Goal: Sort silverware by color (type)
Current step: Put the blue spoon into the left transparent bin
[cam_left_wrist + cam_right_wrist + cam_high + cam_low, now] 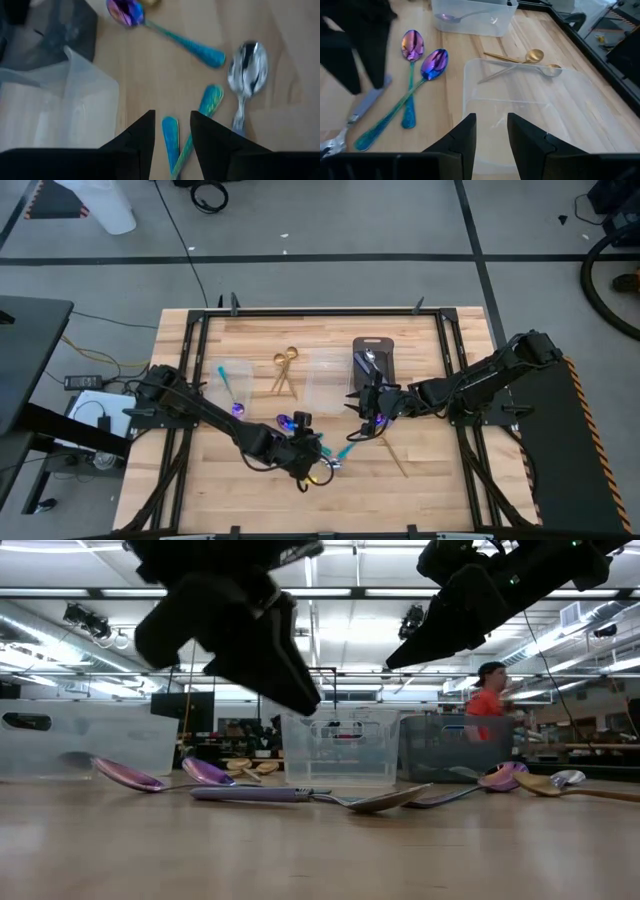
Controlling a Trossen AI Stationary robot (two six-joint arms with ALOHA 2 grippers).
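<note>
From above, the left hand point(318, 463) hovers over iridescent spoons point(345, 450) near the wooden surface point(430, 490). At table level, spoons lie before clear containers point(340, 748). Both wrist views show fingers parted, gripping nothing; the right hand point(491, 131) hangs over a clear container near gold spoons point(520, 56).

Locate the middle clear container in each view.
High view: middle clear container, table centre, just left of the dark tray.
Low view: centre background.
Left wrist view: picture's left side.
Right wrist view: right foreground.
Shared landmark: teal-handled spoons on the wood beside it.
</note>
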